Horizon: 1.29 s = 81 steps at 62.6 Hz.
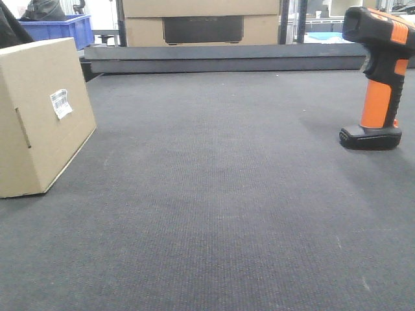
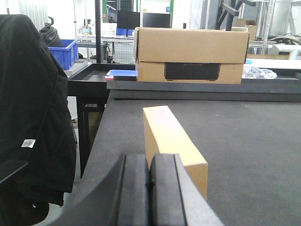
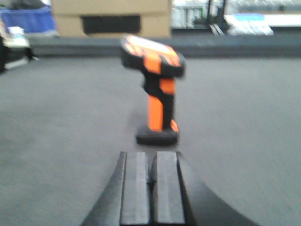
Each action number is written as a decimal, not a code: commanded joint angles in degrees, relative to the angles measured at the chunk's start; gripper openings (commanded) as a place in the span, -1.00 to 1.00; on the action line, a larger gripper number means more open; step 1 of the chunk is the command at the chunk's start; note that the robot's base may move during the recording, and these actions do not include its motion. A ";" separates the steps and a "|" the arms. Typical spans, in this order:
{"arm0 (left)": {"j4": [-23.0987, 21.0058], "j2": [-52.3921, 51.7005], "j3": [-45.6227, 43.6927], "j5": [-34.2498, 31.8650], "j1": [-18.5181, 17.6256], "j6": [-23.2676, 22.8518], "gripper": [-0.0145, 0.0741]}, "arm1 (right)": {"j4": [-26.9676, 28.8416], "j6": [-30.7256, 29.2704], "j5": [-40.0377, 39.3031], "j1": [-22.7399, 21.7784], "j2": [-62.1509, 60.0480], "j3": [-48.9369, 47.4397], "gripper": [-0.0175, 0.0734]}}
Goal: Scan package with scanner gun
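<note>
**A:** Jaws first: both pairs are pressed together with nothing between them. The left gripper (image 2: 149,188) sits low at the bottom of its wrist view, pads touching, and the right gripper (image 3: 151,188) looks the same, clamped on air. So neither arm has picked anything up yet.

**B:** Yep. Going big to small, the grey felt table (image 1: 220,214) takes up nearly everything, with a larger cardboard box (image 1: 201,23) with a dark panel parked on the raised ledge at the back, and a blue bin (image 1: 61,29) off behind on the left. That's just background clutter.

**A:** Then the package (image 1: 39,116), standing on the left side of the table. The left gripper is some way short of its near narrow edge (image 2: 171,141), not touching as far as the pictures show. Its small white barcode label (image 1: 61,103) faces toward the middle, which looks deliberate so the scanner can get a line on it.

**B:** And the scanner gun (image 1: 379,78) stands upright on its black base over on the right, well apart from the box. The right wrist view is blurry, but it's straight ahead of that gripper (image 3: 157,94), handle exposed. One arm per item, by the look of it.
</note>
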 commanded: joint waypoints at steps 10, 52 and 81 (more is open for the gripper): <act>0.07 -0.10 -0.02 -0.77 0.36 0.06 -0.90 | 5.54 -7.10 -17.37 -5.20 -0.11 6.33 -0.97; 0.19 -0.10 -0.02 -0.77 0.36 0.06 -0.90 | 10.32 -13.67 -13.28 -9.26 -0.11 6.33 -0.97; 0.19 -0.10 -0.02 -0.77 0.36 0.06 -0.90 | 10.32 -13.67 -13.28 -9.26 -0.11 6.33 -0.97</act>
